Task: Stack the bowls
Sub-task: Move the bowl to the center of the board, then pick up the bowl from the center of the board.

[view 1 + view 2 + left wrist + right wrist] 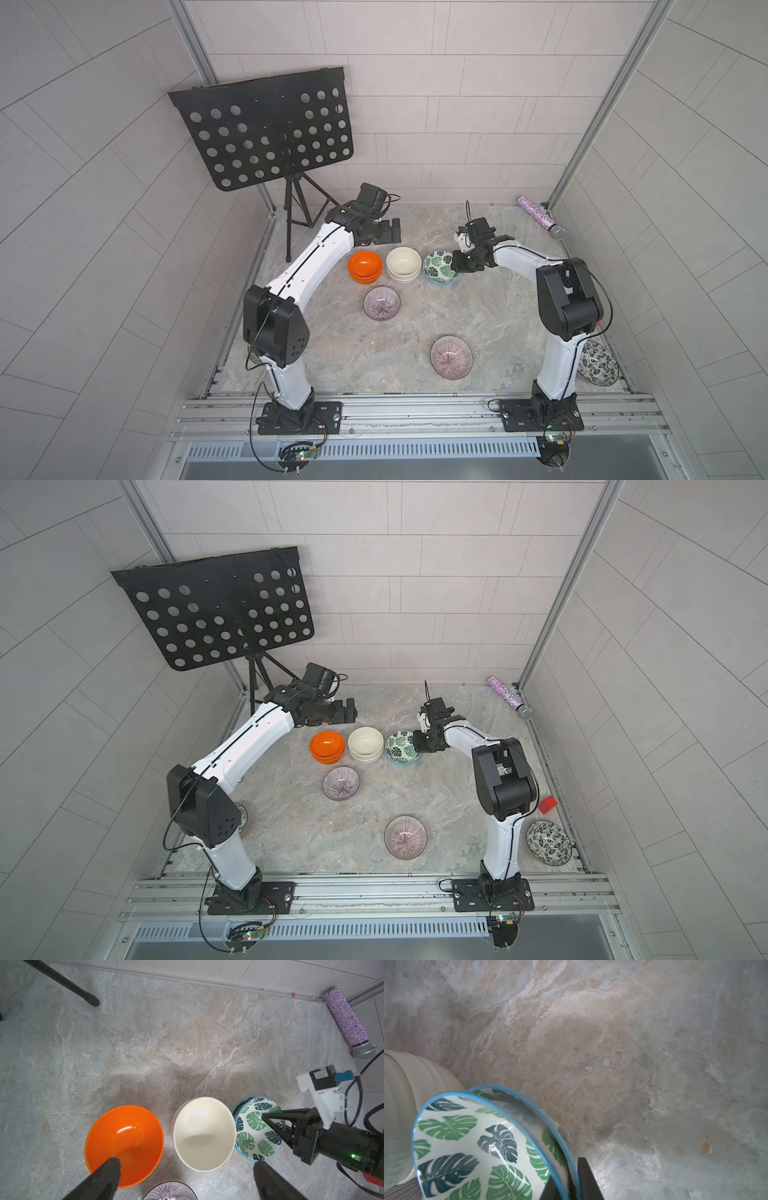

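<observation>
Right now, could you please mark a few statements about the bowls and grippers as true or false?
The two purple striped bowls are stacked. False: the purple striped bowls sit apart on the table.
The orange bowls are nested together. True.
The left gripper grips a bowl. False: the left gripper is open and empty.
The right gripper pinches the green-leaf bowl by its rim. True.

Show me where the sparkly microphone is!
In both top views the microphone lies in the table's far right corner, by the wall, well beyond the leaf bowls.
</observation>
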Motion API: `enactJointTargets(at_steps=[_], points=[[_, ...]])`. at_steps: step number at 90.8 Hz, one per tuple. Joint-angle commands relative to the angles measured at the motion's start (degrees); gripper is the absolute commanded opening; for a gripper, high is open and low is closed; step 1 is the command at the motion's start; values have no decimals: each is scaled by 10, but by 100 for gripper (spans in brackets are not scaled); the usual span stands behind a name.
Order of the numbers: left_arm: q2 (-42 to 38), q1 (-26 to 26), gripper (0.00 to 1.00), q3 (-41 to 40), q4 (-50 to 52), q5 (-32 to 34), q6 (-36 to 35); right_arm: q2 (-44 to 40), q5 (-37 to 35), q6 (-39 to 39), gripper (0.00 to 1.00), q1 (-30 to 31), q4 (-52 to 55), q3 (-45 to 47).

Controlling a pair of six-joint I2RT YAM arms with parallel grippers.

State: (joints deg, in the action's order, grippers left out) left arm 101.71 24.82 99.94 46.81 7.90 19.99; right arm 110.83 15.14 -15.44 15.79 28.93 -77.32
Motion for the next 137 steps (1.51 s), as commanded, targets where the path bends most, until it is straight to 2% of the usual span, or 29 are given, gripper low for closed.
enactJointTargets(at_steps=[1,22,46,64,79,102,119,137], points=[[-22,-4,100,-8,1,-8,-3,0,-12,10,17,4,8,4],[-21,-5,100,-9,0,-13,-1,-6,-14,9,20,5,10,12],[-28,-5,100,-9,3,-12,-2,-20,-23,6,31,5,8,17],[-43,-5,100,-17,46,-10,-16,-80,-41,6,41,0,18,24],[-111,-5,99,-113,56,-2,2,-149,-59,10,45,-8,36,24],[-203,-4,91,-318,24,5,93,-201,-60,9,46,-6,57,27],[-181,-4,86,-410,-34,-12,129,-214,-63,15,47,2,72,24],[-156,-3,76,-430,-92,-18,134,-208,-61,15,47,6,67,27]])
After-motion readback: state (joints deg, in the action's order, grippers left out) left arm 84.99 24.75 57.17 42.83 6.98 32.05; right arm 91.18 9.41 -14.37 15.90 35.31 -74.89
